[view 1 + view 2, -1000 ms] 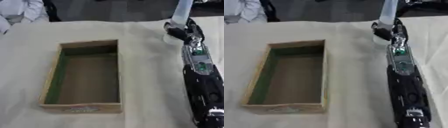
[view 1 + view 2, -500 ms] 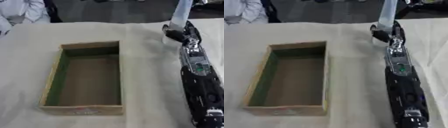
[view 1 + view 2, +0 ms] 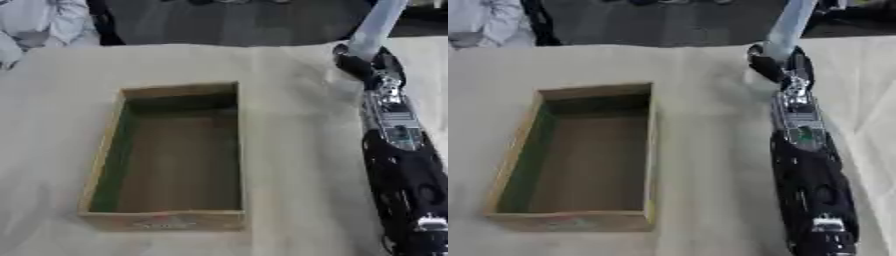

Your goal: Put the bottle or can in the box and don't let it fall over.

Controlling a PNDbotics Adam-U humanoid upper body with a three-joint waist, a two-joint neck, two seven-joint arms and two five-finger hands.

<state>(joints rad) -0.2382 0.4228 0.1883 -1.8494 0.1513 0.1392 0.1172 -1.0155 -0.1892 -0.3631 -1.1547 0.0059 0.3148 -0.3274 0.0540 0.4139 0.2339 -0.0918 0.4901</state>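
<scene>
Tall, slim, pale blue-grey bottle (image 3: pixel 376 25) at 1 o'clock on the cloth-covered table (image 3: pixel 297 150), upright, leaning slightly; top cut off. Right hand (image 3: pixel 776 65) at its base, fingers (image 3: pixel 350 64) curled around it. Wooden box (image 3: pixel 579 155) lies open at 9 o'clock, well apart. Both views near-identical. Label unreadable.

The right robot hand (image 3: pixel 779 64) is gripping a pale bottle (image 3: pixel 788 25) at one o'clock of the wooden box (image 3: pixel 651 150).
</scene>
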